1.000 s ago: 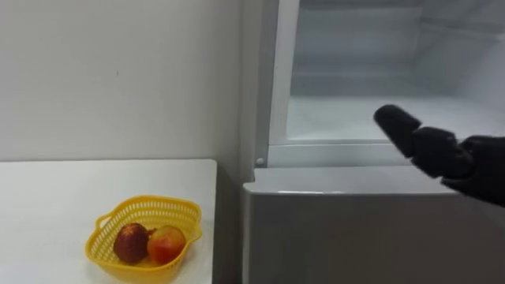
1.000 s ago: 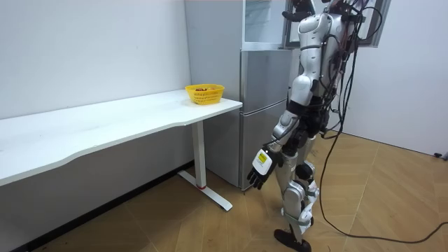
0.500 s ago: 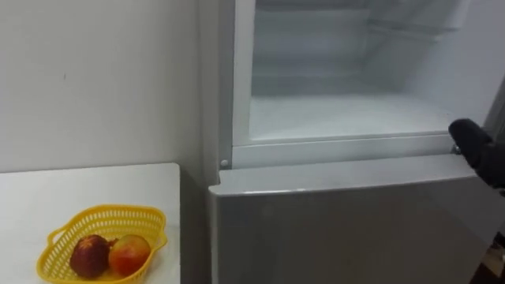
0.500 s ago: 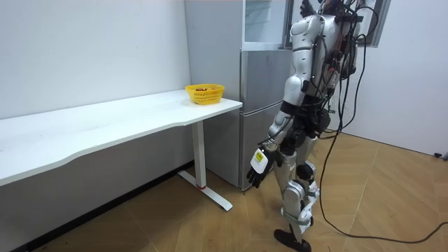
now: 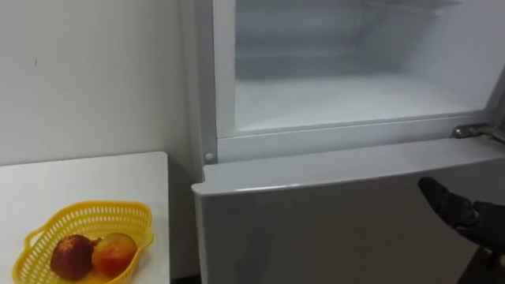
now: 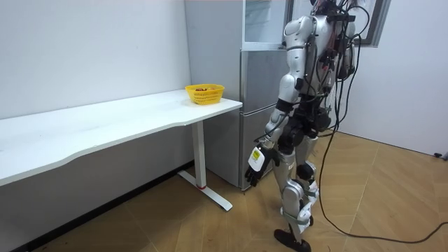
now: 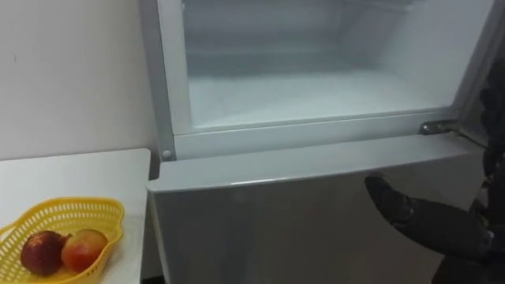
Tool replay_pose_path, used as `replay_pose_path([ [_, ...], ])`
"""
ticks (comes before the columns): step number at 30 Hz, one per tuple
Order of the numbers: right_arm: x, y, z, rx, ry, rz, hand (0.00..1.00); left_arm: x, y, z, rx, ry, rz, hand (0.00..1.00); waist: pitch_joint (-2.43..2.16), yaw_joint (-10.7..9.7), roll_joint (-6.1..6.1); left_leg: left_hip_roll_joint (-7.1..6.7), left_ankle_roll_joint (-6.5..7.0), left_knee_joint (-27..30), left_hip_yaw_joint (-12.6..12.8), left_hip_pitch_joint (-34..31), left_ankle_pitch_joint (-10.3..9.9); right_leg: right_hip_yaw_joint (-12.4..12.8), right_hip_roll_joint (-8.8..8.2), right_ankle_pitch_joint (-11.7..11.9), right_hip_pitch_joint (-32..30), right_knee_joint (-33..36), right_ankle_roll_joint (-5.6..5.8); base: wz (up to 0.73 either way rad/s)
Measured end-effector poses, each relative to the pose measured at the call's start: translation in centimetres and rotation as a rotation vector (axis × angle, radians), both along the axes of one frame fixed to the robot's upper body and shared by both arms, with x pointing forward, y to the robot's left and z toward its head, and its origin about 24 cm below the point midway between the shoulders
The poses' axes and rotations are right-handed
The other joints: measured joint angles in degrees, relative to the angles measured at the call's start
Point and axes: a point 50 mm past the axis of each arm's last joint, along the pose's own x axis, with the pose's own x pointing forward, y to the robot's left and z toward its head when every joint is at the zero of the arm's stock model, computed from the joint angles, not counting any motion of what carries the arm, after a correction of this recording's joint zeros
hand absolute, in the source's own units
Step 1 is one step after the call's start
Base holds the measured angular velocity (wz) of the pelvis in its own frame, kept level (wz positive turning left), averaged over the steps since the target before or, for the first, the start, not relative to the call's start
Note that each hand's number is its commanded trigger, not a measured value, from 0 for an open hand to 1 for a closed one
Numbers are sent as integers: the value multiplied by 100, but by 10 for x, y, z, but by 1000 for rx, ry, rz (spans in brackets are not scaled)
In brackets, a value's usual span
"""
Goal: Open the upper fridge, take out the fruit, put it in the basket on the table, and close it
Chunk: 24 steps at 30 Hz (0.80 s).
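The fridge's upper compartment (image 5: 347, 95) stands open, and its white inside looks bare. My right hand (image 5: 461, 217) is low at the right, in front of the grey lower door (image 5: 316, 229), open, with nothing in it. It is below the compartment's sill and clear of it. In the room view I stand facing the fridge (image 6: 262, 105), and my left hand (image 6: 255, 166) hangs by my thigh with relaxed fingers. A yellow basket (image 5: 87, 210) with a dark red fruit (image 5: 69, 256) and a peach-coloured fruit (image 5: 113, 252) sits on the white table (image 5: 87, 177) left of the fridge.
The table's right edge stops just short of the fridge's side. A metal hinge (image 5: 472, 131) sticks out at the right end of the sill. The long table (image 6: 105, 122) runs along the wall over wooden floor.
My right hand has dropped from the upper compartment's sill to in front of the lower door. The eye view has swung right, so the basket sits further left in it.
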Motion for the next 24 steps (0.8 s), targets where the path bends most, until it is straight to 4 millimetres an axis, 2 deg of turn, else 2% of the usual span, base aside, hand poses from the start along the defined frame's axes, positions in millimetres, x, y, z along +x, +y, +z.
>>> replay_pose_path([
  [4,-1,-1,-7,-7,53,6,0,2,1,0,1,-2,-1,0,-13,-6,-32,1,0,0,25,3,0,14,3,0,-9,1,0,-4],
  [11,3,-5,-20,9,131,22,0,3,1,0,-2,2,0,0,-7,-25,-87,6,0,-1,135,42,0,119,27,1,-64,-1,1,-9],
  [15,3,-12,-42,104,235,23,0,6,1,0,-7,-1,16,0,-13,-28,-95,6,-2,-8,178,59,-1,169,41,18,-66,-2,8,-6],
  [18,1,-14,-49,190,265,59,0,2,1,0,-9,4,38,0,-1,-70,-58,6,-7,-26,187,52,-5,177,45,28,-76,4,14,-1],
  [24,4,-21,-63,224,332,45,0,1,1,0,-10,8,38,0,1,-145,-65,15,-14,-36,175,-3,-12,175,50,58,-75,10,10,0],
])
